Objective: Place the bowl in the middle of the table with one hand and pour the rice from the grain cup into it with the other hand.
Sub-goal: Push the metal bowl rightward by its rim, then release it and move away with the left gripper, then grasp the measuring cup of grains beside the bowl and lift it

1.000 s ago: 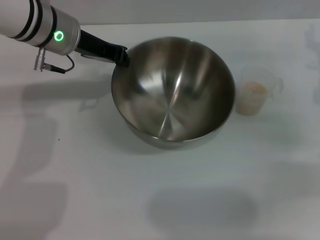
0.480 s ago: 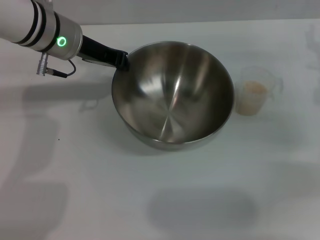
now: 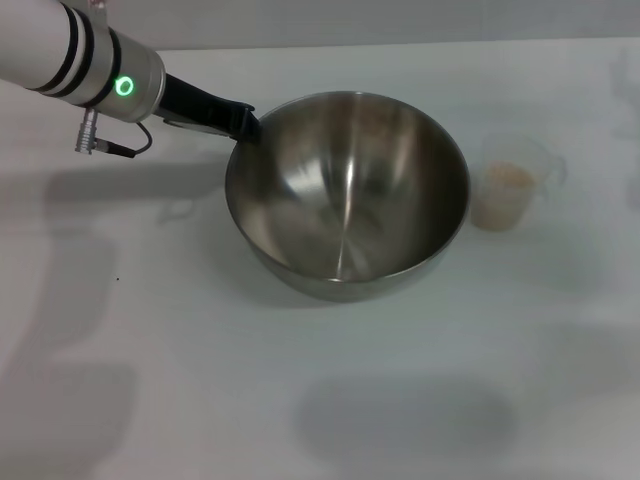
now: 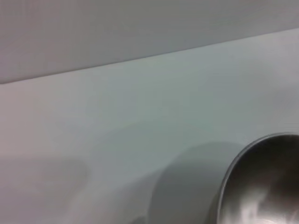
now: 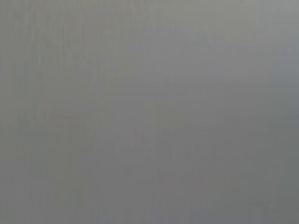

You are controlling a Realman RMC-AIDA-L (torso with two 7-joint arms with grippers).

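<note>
Currently one bowl [image 3: 347,195] stands on the white tabletop [image 3: 180,330], near the middle of the head view. Stainless steel, deep, thin rim, shiny brushed inside; no rice in it. It looks level, though I cannot be sure it rests flat.

One grain cup [image 3: 510,185] stands upright on the tabletop, just beside the bowl on the robot's right, apart from it. Clear plastic, handle pointing away from the bowl. One batch of rice [image 3: 506,177], pale beige, fills roughly the lower half.

One arm in sight: the left, white with black bands and a lit green ring, reaching in from the far left corner. Left gripper [image 3: 243,122] is at the bowl's far-left rim, its dark jaws pinching the rim edge. A small grey cable plug hangs under the wrist.

Left wrist view: a curved section of the bowl [image 4: 261,186] rim and inner wall, with bare tabletop [image 4: 117,140] beyond it up to a grey wall.

Right wrist view: flat grey only, nothing to make out. Right gripper not visible in any view, so the set of its jaws cannot be told.

No brands, labels or readable writing on the bowl, the cup or the arm.
</note>
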